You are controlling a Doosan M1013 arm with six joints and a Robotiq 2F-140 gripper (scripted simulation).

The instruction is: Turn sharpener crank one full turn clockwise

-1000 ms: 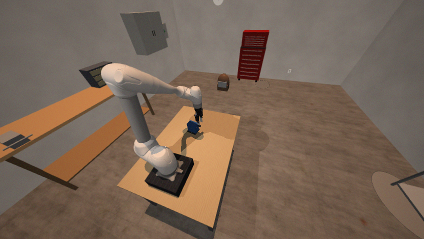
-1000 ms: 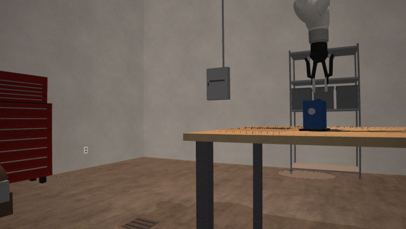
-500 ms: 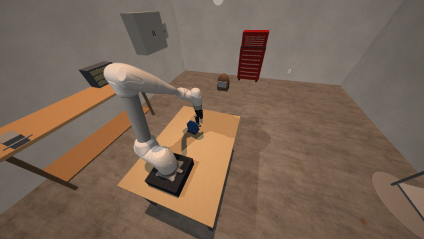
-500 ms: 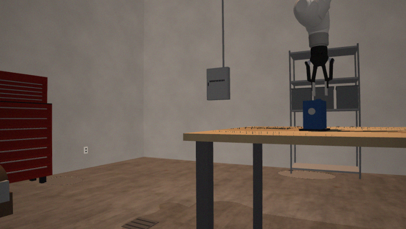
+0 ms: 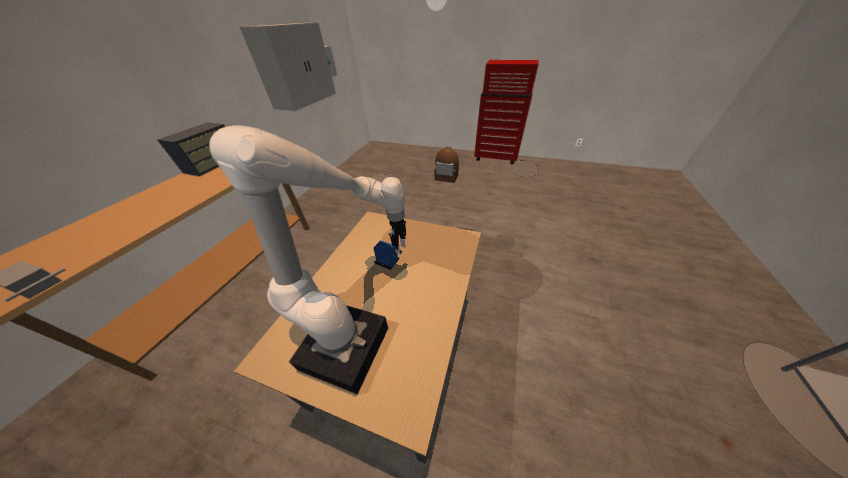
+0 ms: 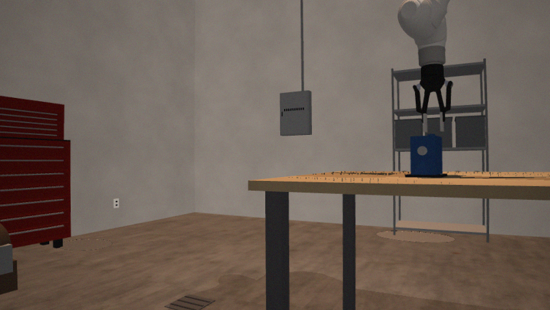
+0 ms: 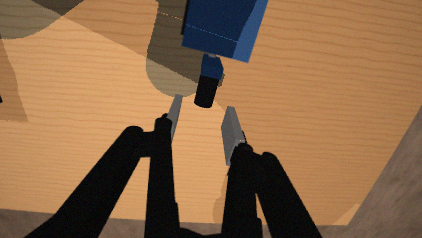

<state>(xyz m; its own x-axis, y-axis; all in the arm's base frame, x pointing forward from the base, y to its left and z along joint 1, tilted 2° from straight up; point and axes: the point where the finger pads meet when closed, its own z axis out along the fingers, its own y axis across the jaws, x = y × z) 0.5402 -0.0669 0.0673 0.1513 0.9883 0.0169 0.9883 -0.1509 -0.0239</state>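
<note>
The blue pencil sharpener (image 5: 385, 253) stands on the wooden table (image 5: 383, 314); it also shows in the exterior view (image 6: 425, 155) and at the top of the wrist view (image 7: 223, 26). Its black crank knob (image 7: 205, 90) sticks out sideways at the top of its circle, on a blue crank arm (image 7: 212, 67). My gripper (image 7: 202, 112) hangs straight above the knob, fingers partly open with nothing between them. The fingertips (image 6: 433, 126) stand just above the sharpener's top, one on each side of the knob's line, apart from it.
The arm's black base (image 5: 339, 353) sits on the near end of the table. A red tool chest (image 5: 504, 111) and a brown object (image 5: 446, 164) stand far off on the floor. A grey shelf (image 6: 438, 146) is behind the table.
</note>
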